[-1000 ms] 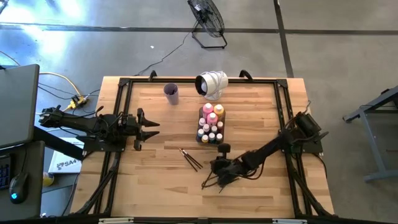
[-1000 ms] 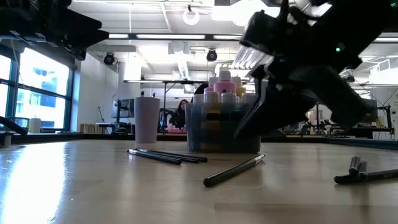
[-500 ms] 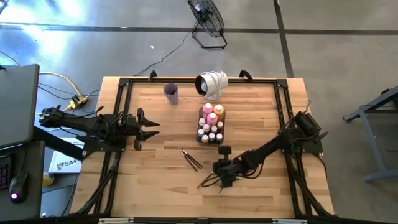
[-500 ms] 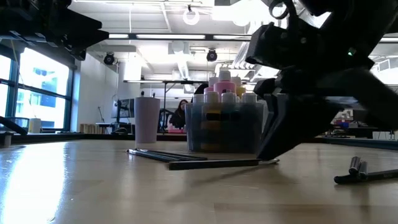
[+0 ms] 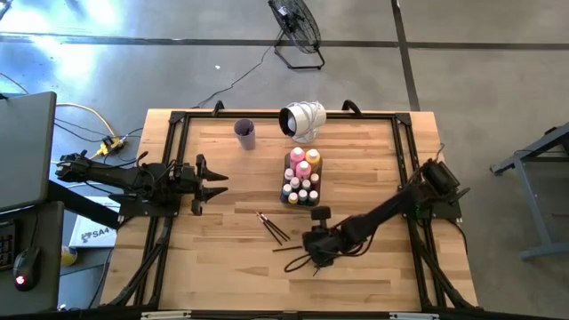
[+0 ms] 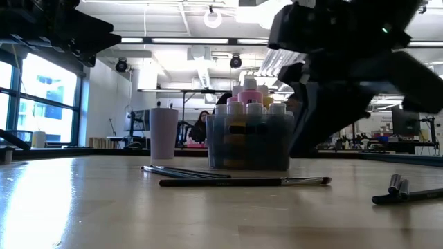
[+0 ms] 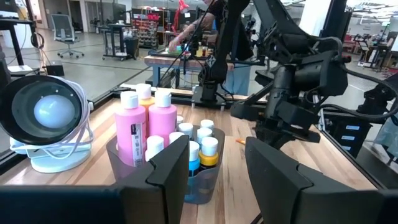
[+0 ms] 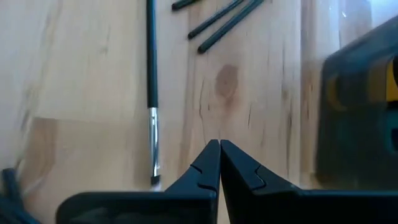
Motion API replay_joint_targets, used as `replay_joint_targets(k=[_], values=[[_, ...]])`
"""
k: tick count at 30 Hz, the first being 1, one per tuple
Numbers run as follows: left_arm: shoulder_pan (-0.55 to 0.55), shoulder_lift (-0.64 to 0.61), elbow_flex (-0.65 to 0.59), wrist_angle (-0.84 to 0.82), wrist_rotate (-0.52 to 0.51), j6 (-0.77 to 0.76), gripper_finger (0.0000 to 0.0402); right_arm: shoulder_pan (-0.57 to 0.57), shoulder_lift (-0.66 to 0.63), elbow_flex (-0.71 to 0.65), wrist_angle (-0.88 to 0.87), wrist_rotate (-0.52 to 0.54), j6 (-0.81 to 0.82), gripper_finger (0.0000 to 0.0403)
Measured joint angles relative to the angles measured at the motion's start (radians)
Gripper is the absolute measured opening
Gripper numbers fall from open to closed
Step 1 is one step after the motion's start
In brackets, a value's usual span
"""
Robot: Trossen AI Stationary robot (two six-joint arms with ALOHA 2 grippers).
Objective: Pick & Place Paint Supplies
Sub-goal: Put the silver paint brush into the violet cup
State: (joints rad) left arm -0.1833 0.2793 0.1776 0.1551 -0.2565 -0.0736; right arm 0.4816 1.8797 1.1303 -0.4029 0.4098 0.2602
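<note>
Right gripper [image 8: 219, 149] low over the table [image 5: 231, 178], fingers pressed together, holding nothing. One paintbrush [image 6: 242, 182] lies flat just beside it; more paintbrushes [image 5: 272, 226] near. Beyond, paint bottles [image 5: 302, 176] stand in the clear tray [image 6: 249, 149]. Left gripper [image 5: 213, 182] waits at table's left edge, fingers apart, empty.

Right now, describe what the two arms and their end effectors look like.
Both arms are dark, near-black jointed links with black cables looped alongside. The left end effector has two broad, flat, angular black fingers. The right end effector has dark fingers tapering to thin pointed tips.
</note>
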Motion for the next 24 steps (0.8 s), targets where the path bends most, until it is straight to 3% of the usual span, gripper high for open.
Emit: replay_joint_targets(k=[10,20,24], values=[[0.000,0.000,0.000,0.000,0.000,-0.002,0.0154,-0.052,0.000,0.113,-0.159,-0.360,0.004,0.0003],[0.000,0.000,0.000,0.000,0.000,-0.002,0.0154,-0.091,0.000,0.114,-0.175,-0.383,-0.015,0.0004],[0.000,0.000,0.000,0.000,0.000,-0.002,0.0154,-0.091,0.000,0.114,-0.177,-0.384,-0.044,0.0022]])
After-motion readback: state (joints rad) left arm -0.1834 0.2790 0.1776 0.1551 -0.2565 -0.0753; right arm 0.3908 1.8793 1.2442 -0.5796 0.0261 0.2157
